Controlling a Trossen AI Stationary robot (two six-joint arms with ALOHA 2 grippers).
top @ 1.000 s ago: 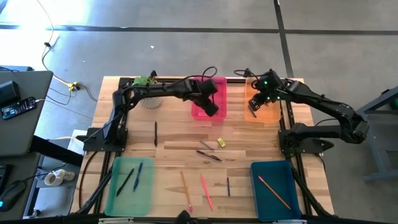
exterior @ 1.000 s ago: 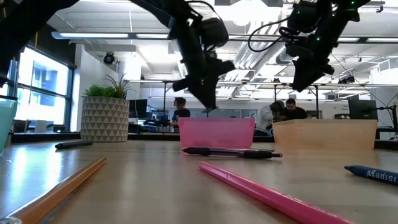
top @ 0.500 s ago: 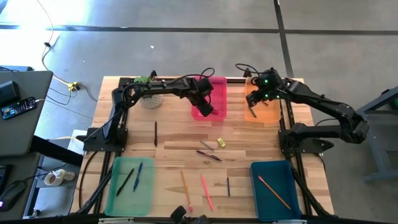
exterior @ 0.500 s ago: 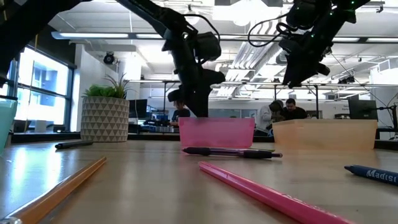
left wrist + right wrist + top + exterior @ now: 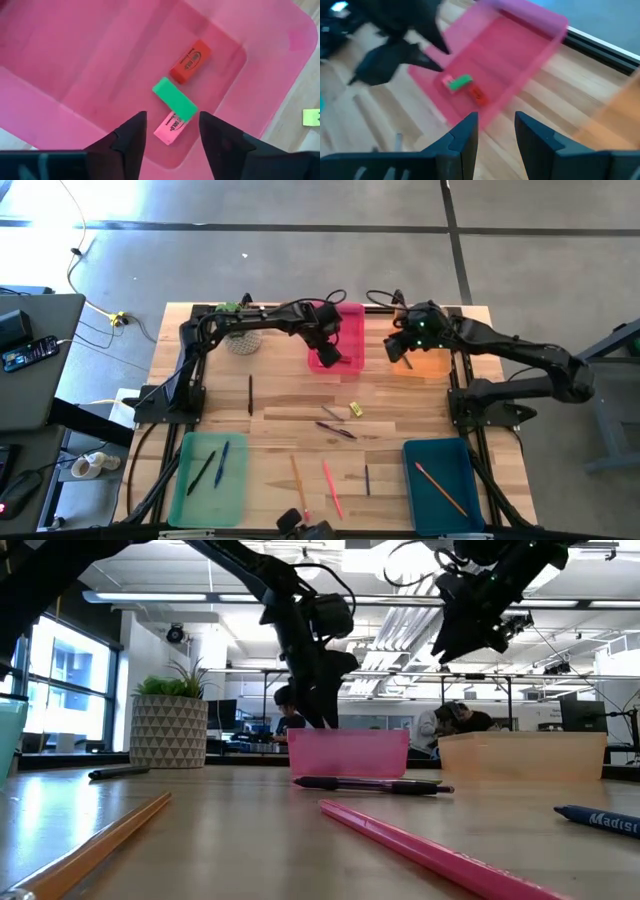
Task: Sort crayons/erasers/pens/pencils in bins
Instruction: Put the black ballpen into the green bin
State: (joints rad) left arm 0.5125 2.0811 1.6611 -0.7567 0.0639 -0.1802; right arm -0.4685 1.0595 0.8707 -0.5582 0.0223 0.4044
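Note:
My left gripper (image 5: pixel 170 127) hangs open inside the pink bin (image 5: pixel 355 330), fingers pointing down, nothing between them. Below it on the bin floor lie three erasers: a red one (image 5: pixel 190 61), and a green one (image 5: pixel 175 98) resting partly on a pink one (image 5: pixel 170 131). My right gripper (image 5: pixel 496 125) stands open and empty in the air by the left edge of the orange bin (image 5: pixel 428 360), facing the pink bin (image 5: pixel 520 45). In the low view the pink bin's wall (image 5: pixel 350 753) hides my left fingertips.
A yellow eraser (image 5: pixel 356 410), dark pens (image 5: pixel 335 428), an orange pencil (image 5: pixel 298 485), a pink pencil (image 5: pixel 332 488) and a short dark stick (image 5: pixel 367 478) lie mid-table. The light green bin (image 5: pixel 190 490) holds two pens; the teal bin (image 5: pixel 465 470) holds an orange pencil. A plant pot (image 5: pixel 240 340) stands far left.
My left gripper has sunk into the pink bin, its fingertips now behind the bin's wall in the low view. My right gripper has swung from over the orange bin toward the pink bin, rising a little and turning.

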